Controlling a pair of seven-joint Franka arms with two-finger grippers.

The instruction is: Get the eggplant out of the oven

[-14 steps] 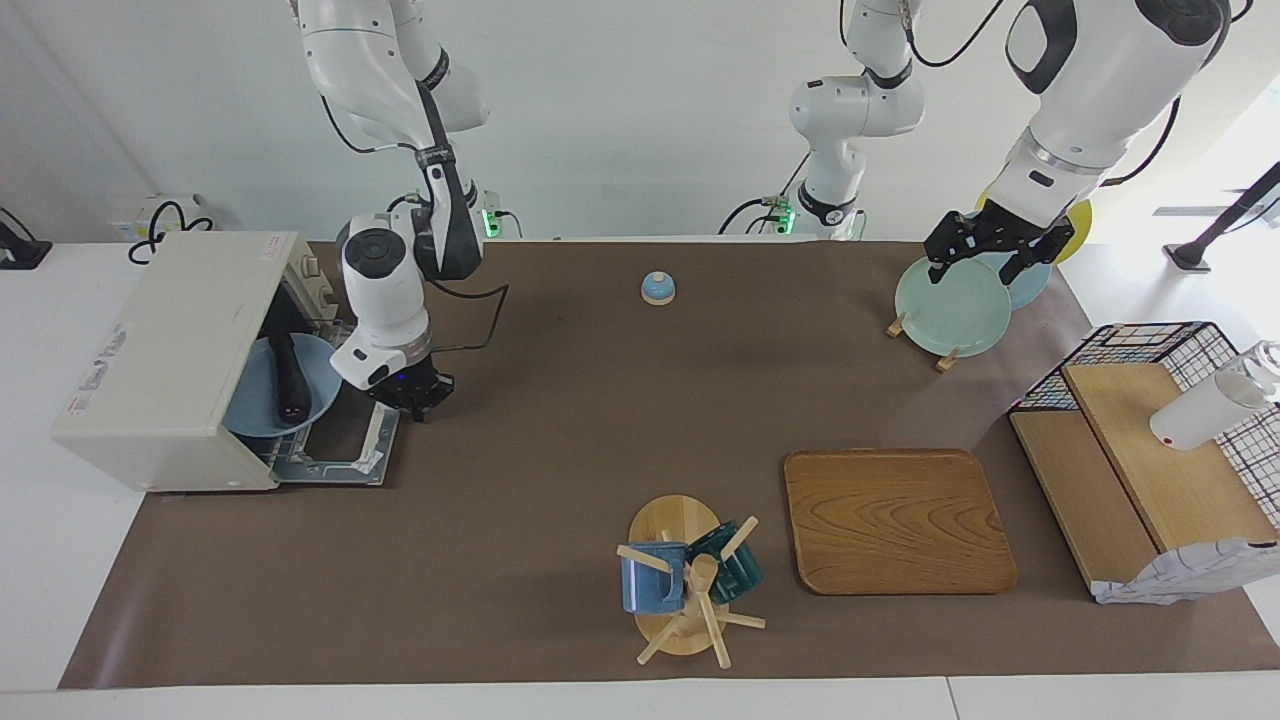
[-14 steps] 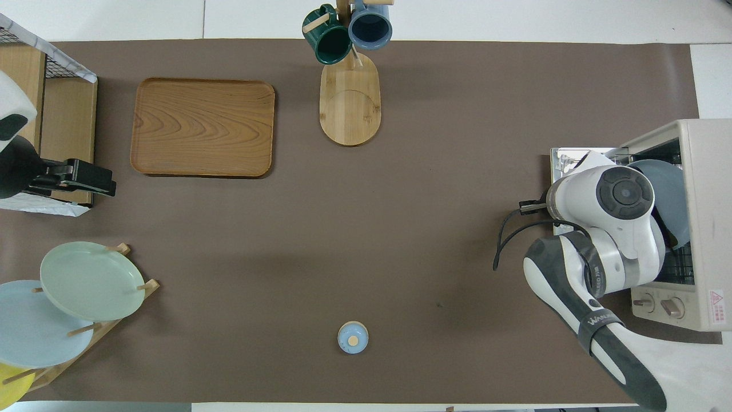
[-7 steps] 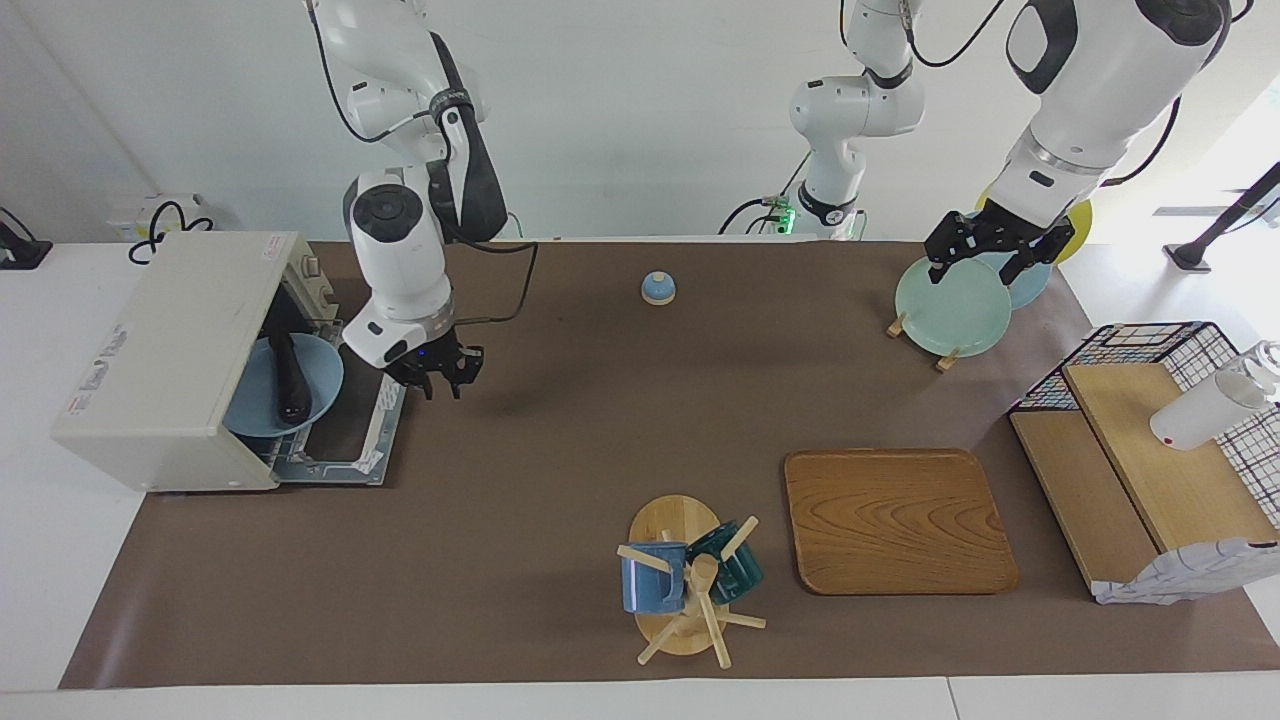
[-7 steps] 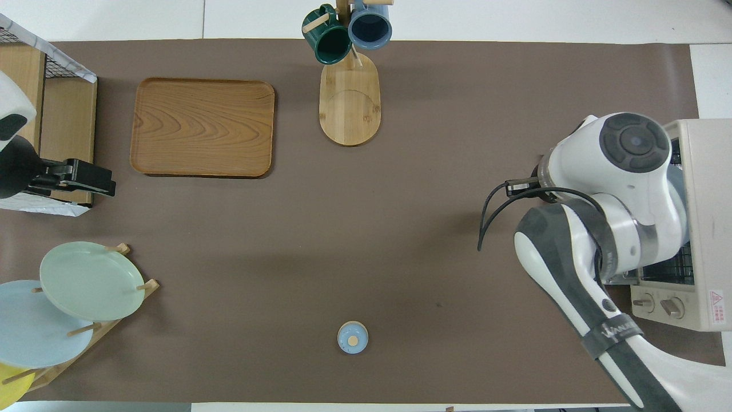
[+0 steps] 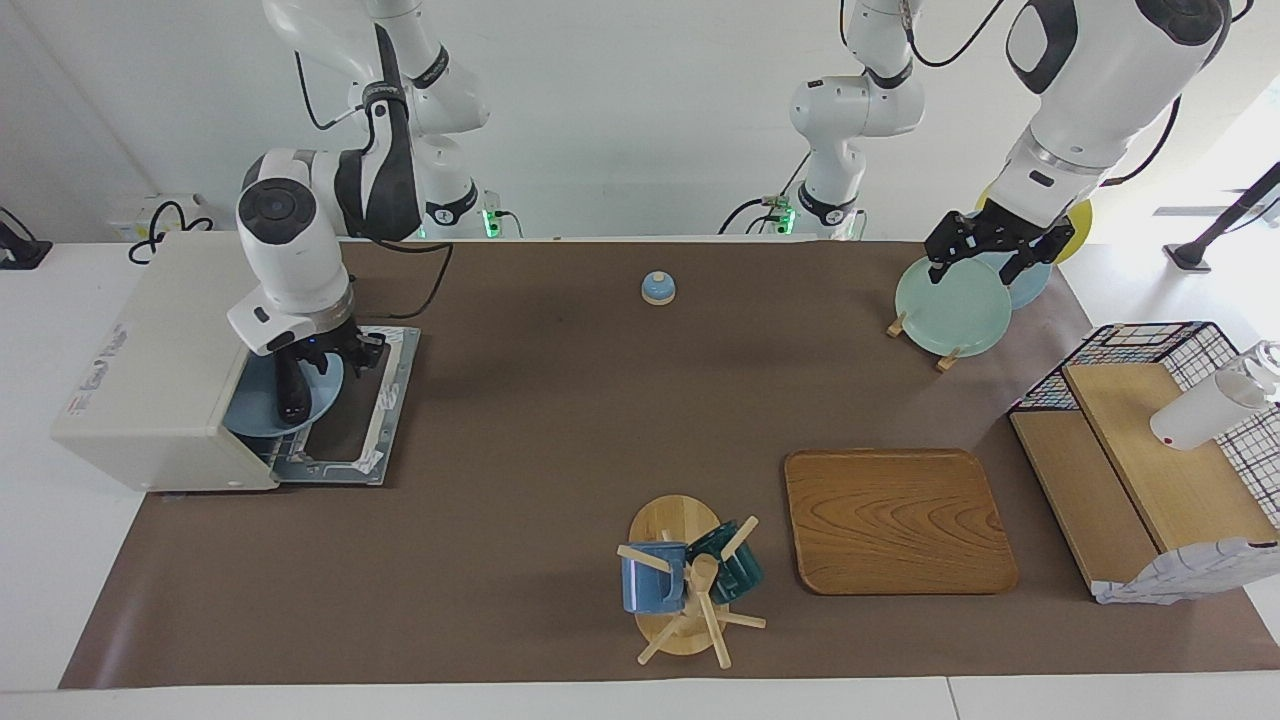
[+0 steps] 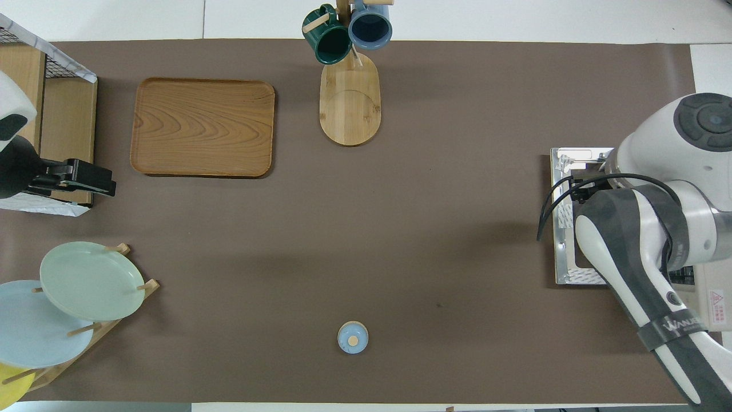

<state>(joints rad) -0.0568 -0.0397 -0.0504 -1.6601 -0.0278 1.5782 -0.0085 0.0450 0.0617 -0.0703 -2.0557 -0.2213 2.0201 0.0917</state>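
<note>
Right gripper (image 5: 325, 352) hovering with fingers parted over the oven's (image 5: 160, 365) open mouth, eggplant (image 5: 291, 390) lying just beneath on a blue plate (image 5: 250, 412) — inside the oven, left gripper (image 5: 985, 252) waiting open near a green plate (image 5: 950, 308).

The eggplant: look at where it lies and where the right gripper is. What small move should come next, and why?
Probably lower the right gripper a little onto the eggplant and close. The eggplant lies on a blue plate in the oven, whose door is down. The gripper is over the plate's rim at the eggplant's nearer end, holding nothing. The left gripper waits near the plate rack.
</note>
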